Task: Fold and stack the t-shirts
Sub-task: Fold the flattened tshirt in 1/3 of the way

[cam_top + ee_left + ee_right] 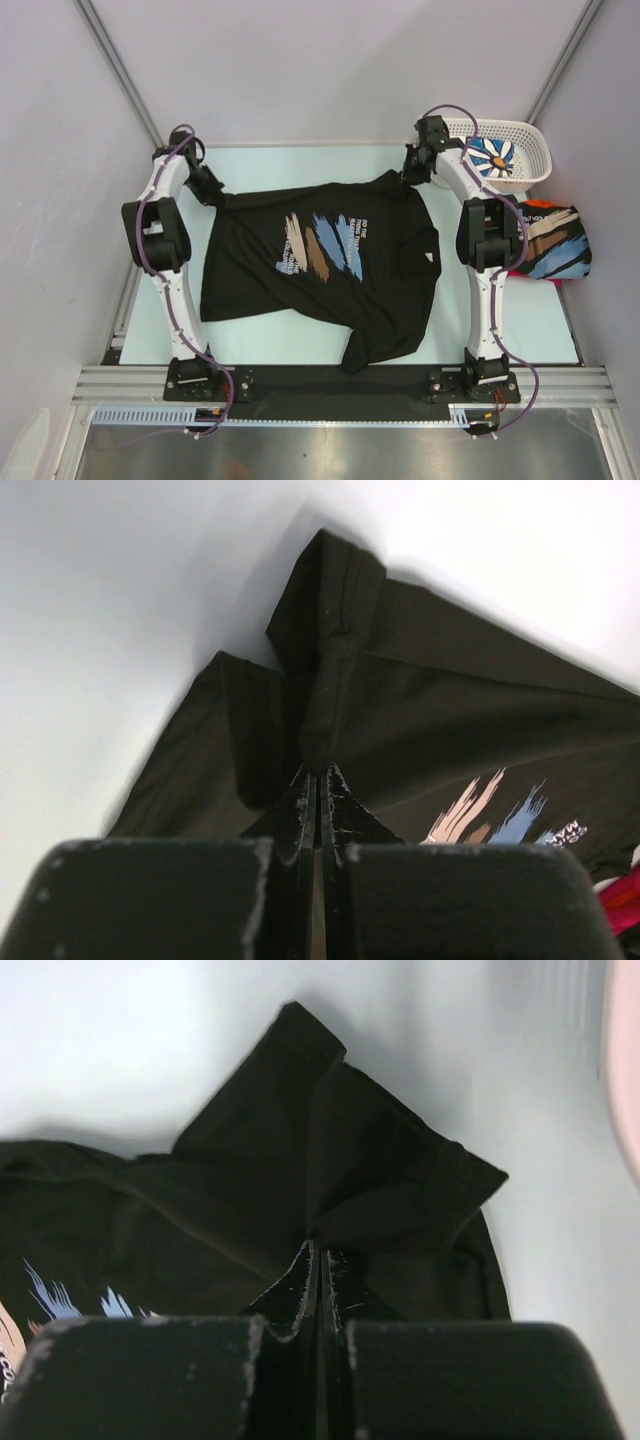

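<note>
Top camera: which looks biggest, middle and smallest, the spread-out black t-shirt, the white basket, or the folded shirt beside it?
1. The spread-out black t-shirt, clearly largest.
2-3. The white basket and folded shirt look about alike; the right arm hides part of the basket, so no ranking.

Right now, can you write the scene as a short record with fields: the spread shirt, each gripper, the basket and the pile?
spread shirt: black t-shirt, print up, flat on the table, unfolded
left gripper: shut on its far left corner
right gripper: shut on its far right corner
basket: white lattice basket, far right, holds a daisy-print shirt
pile: folded black t-shirt, at the table's right side
</note>
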Controlling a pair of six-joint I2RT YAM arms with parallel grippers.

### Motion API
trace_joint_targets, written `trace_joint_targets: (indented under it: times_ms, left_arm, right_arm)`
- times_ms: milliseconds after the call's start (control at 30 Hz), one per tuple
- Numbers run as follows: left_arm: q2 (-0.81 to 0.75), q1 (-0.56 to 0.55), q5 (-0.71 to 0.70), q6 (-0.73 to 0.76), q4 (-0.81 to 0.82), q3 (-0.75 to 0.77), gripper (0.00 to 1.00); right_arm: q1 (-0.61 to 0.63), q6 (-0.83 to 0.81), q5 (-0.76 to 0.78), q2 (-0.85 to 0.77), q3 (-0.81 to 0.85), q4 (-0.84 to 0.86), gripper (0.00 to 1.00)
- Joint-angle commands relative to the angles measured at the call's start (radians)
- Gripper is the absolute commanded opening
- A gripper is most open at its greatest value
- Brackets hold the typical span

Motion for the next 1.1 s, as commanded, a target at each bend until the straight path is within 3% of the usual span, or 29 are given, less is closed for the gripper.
trace_joint_targets:
  times_ms: [0,400,700,1067]
  left_arm:
    - [-0.126,0.017,0.017,-0.046,0.013,-0.052,0.00]
    - [-0.122,0.083,0.024,-0.046,0.017,-0.042,0.00]
    - [-0.122,0.084,0.058,-0.032,0.002,-0.089,0.00]
    - [-0.110,0.083,0.058,-0.020,-0.030,-0.157,0.00]
  right_arm:
    - [0.013,0.013,0.044,-0.133,-0.032,-0.070,0.00]
    - [0.012,-0.007,0.234,-0.210,-0.098,-0.127,0.00]
    - [0.021,0.031,0.239,-0.131,-0.009,-0.341,0.00]
    - [0.046,0.069,0.201,-0.017,0.002,-0.475,0.00]
